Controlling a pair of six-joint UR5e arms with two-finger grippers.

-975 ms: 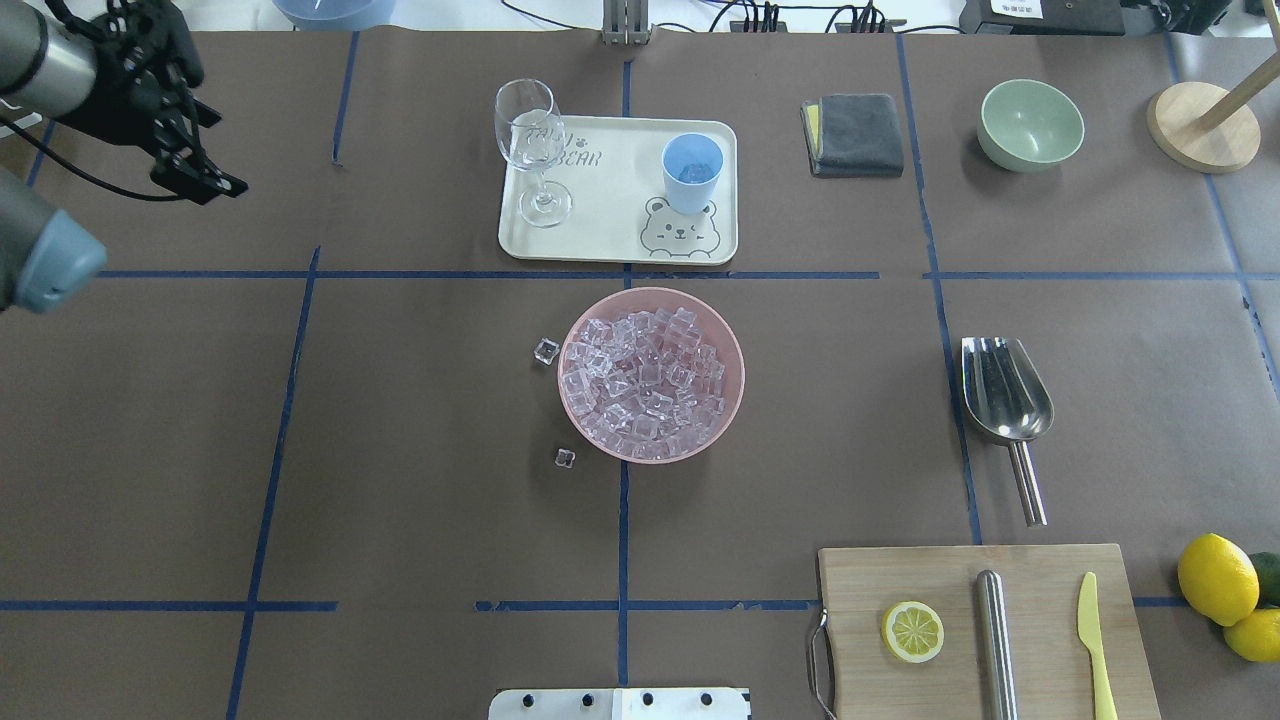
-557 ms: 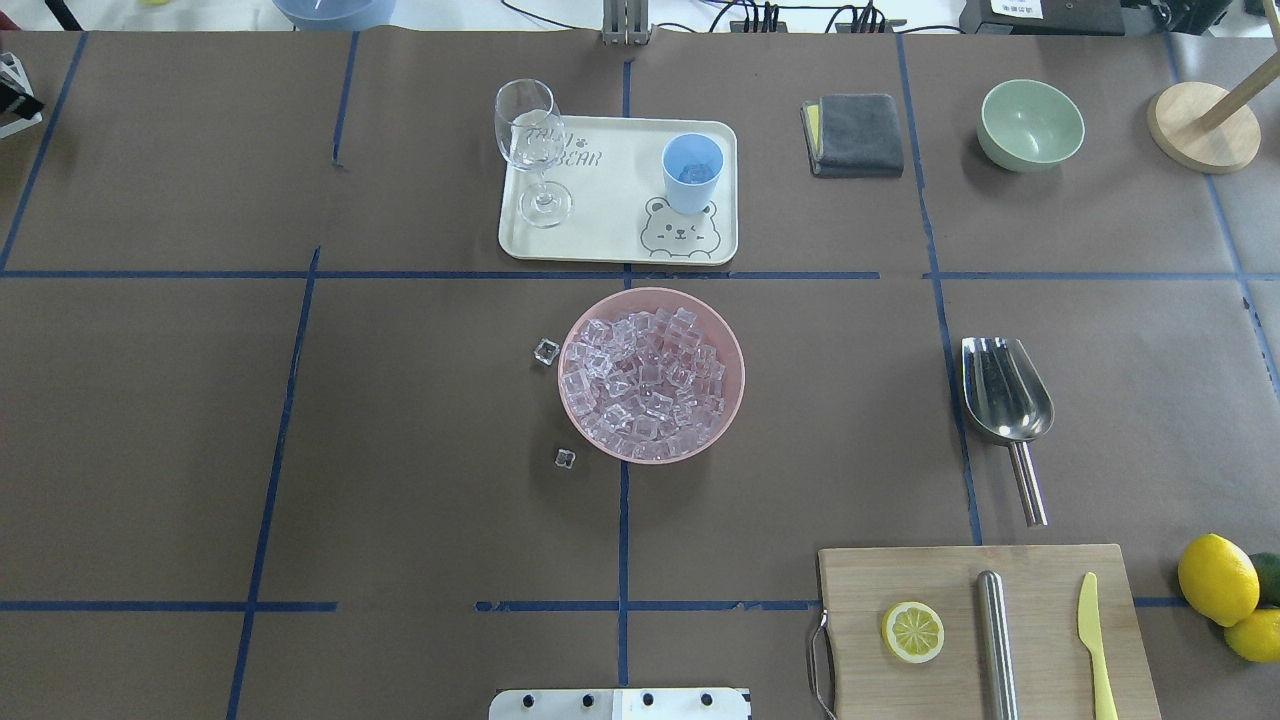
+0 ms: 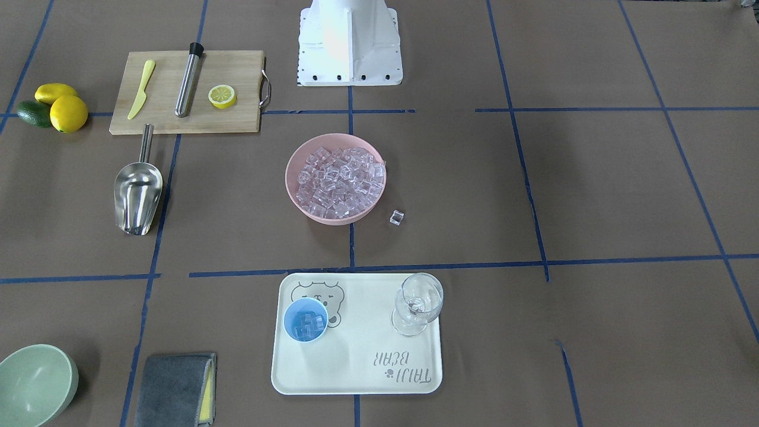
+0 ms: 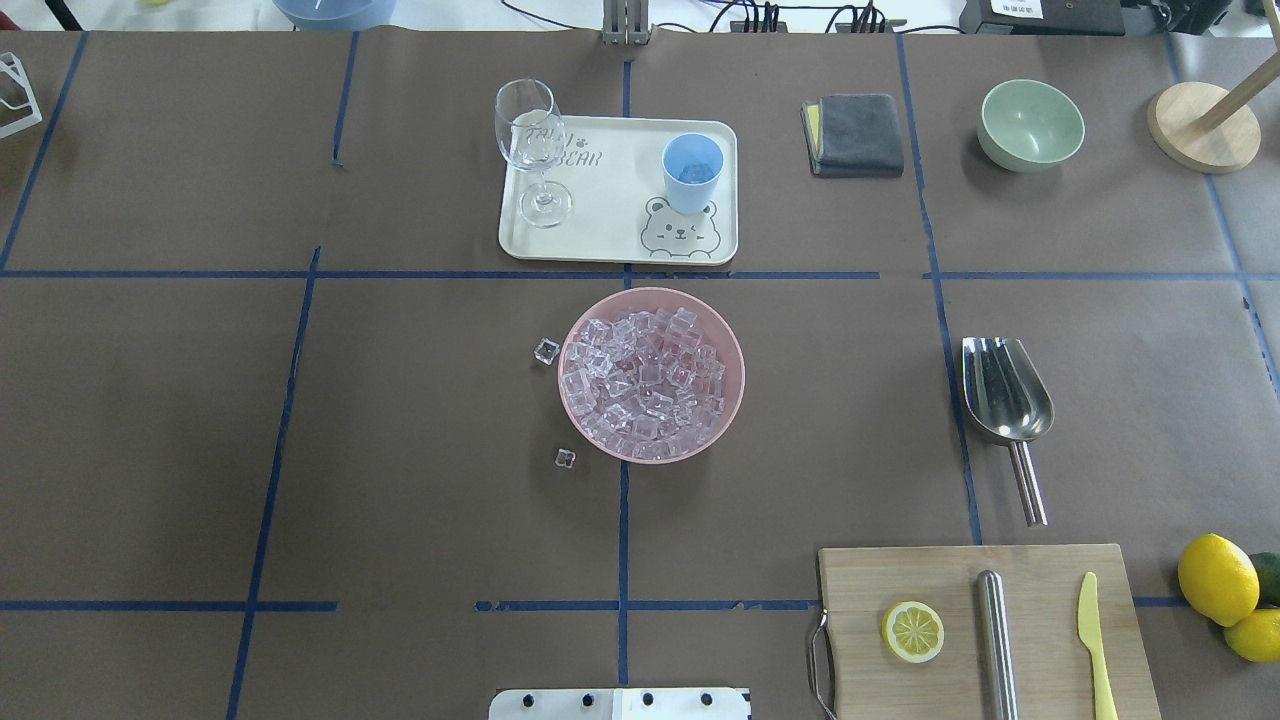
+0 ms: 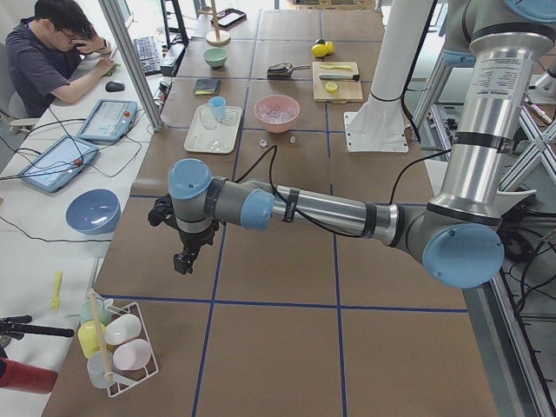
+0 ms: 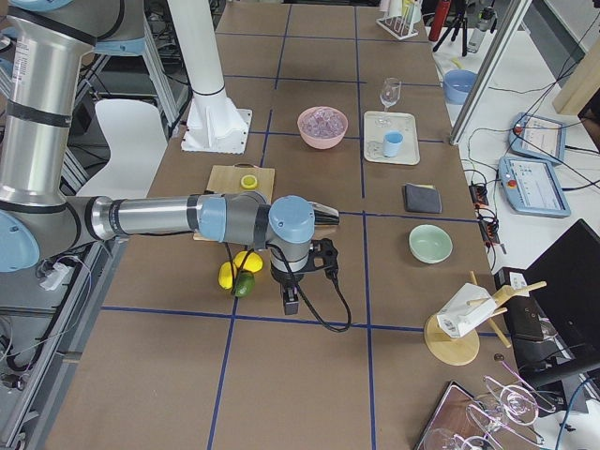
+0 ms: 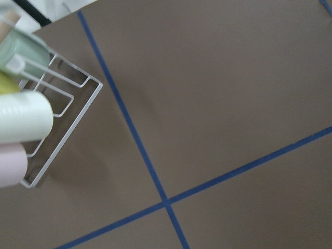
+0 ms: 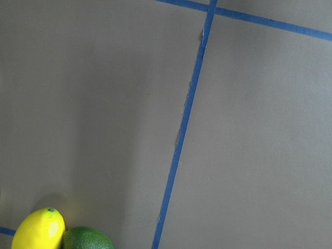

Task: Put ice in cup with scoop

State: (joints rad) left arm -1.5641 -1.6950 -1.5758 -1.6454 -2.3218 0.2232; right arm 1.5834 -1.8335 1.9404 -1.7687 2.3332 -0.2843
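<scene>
Two ice cubes (image 4: 546, 351) beside bowl rim (image 4: 740, 372) (scoop (image 4: 1005, 395) well apart)

Bright, even light from above; only soft, faint shadows beside the bowl (image 4: 740, 390). The scoop (image 3: 137, 198) gleams with glare. Left wrist view: cups (image 7: 21, 116) blurred close up.
</scene>
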